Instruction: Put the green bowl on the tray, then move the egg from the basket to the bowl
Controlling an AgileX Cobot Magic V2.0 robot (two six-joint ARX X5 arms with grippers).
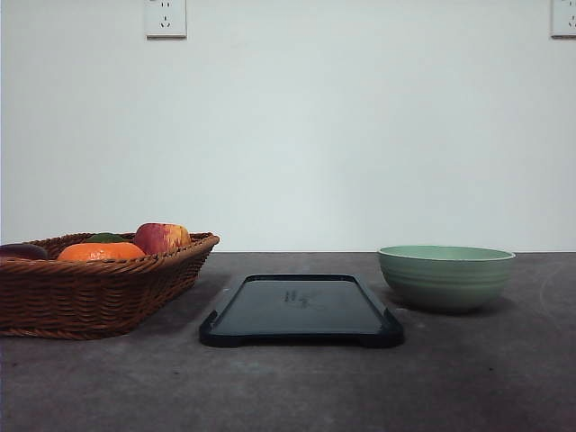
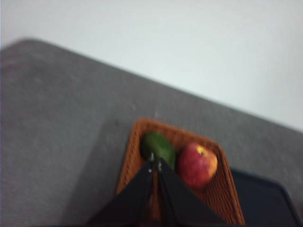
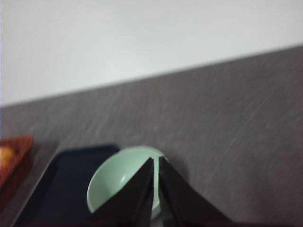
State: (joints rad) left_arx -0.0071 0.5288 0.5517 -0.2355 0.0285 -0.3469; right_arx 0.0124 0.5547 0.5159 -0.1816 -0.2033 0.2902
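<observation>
While nothing is lifted yet, step one stands untouched: green bowl [image 1: 445,277] sitting on the counter [image 1: 288,387], just beside the right end of the tray [image 1: 301,310], not on it. Tray lying bare in the middle, basket [image 1: 94,283] well off to the left with an apple [image 1: 162,238], an orange fruit [image 1: 99,251] and something green [image 1: 105,238] showing above the weave. At the far left rim, a dark reddish-brown lump [image 1: 22,251], possibly the egg, though hard to confirm from here.

Over on the right wrist view, right gripper [image 3: 155,163] held up short of the bowl, fingers pressed nearly together with only a sliver of light between, holding nothing. On the left wrist view, left gripper [image 2: 155,161] held up short of the basket, likewise closed to a hairline and empty, tips well away from the green fruit and the apple.

Best handled by the right arm, going by position. Needs opening wide first, then dropping one finger inside the bowl and one outside to pinch the rim wall squarely. Ought to lift straight up enough to clear the tray's low raised edge, slide left, and settle flat in the tray's centre. Worth noting the bowl looks nearly as wide as the tray, so little margin for off-centre placement. Risk of tipping if the pinch sits shallow on that rim.
</observation>
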